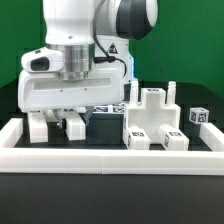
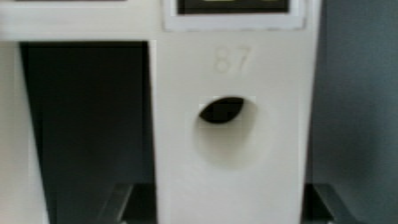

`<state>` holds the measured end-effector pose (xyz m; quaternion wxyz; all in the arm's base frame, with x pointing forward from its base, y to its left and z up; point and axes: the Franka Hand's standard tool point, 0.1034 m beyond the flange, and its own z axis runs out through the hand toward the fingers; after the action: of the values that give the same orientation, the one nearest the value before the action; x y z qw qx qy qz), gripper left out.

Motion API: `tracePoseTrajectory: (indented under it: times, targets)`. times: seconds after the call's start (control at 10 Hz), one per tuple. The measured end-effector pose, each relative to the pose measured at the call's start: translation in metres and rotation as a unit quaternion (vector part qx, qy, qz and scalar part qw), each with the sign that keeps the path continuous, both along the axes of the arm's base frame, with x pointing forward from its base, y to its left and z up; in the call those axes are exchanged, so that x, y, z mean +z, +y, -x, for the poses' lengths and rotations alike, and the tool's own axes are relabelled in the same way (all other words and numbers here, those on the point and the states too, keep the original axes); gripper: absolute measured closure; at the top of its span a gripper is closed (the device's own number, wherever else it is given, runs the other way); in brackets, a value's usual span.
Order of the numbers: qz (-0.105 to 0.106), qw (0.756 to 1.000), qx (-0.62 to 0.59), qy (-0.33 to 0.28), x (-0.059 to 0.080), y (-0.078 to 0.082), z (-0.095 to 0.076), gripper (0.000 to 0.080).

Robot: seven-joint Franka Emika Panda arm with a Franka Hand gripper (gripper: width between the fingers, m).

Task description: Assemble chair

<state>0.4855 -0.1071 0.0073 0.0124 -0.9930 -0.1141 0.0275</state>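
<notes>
Exterior view: my jaws (image 1: 57, 124) sit low at the exterior view's left, well apart from the chair parts (image 1: 150, 118) on the right. Wrist view: jaws pinch the holed chair slab (image 2: 222, 130), centred between my fingers (image 2: 128, 205), its long axis running straight ahead.
</notes>
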Motion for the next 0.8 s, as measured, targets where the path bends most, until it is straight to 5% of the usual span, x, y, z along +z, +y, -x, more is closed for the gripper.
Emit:
tracePoseTrajectory:
  times: [0.2, 0.8]
  targets:
    - [-0.005, 1.000, -0.028, -0.002, 0.013, 0.008, 0.000, 0.0511]
    - [-0.038, 0.996, -0.082, -0.010, 0.087, 0.049, -0.021, 0.0511]
